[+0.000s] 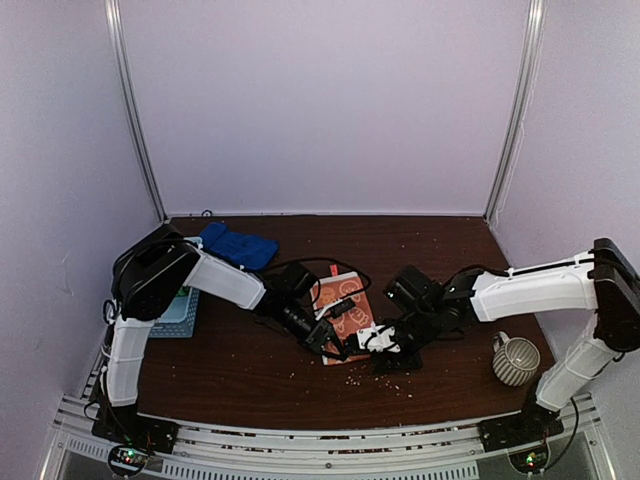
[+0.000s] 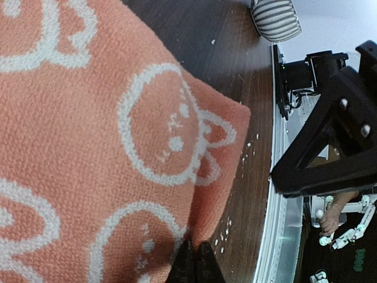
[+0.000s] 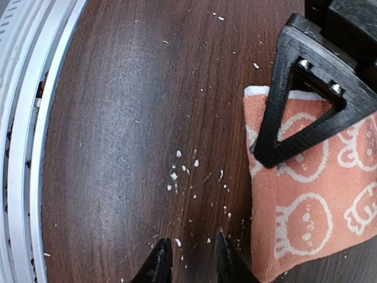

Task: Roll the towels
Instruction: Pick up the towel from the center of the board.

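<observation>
The orange towel with white pattern [image 1: 345,298] lies flat at the table's middle. It fills about the left half of the left wrist view [image 2: 106,147] and shows at the right of the right wrist view [image 3: 306,224]. My left gripper [image 2: 194,259] is shut, pinching the towel's near edge, seen from above too [image 1: 327,338]. My right gripper [image 3: 191,262] is open by a narrow gap and empty, just above bare wood beside the towel's near corner, close to the left gripper [image 1: 385,345]. A royal blue towel [image 1: 238,246] lies crumpled at the back left. No green or dark red towel is in view.
A light blue basket [image 1: 178,315] sits at the left edge under the left arm. A striped cup [image 1: 515,360] lies at the right near the right arm's base. White crumbs [image 3: 182,171] dot the wood near the front metal rail [image 3: 23,147].
</observation>
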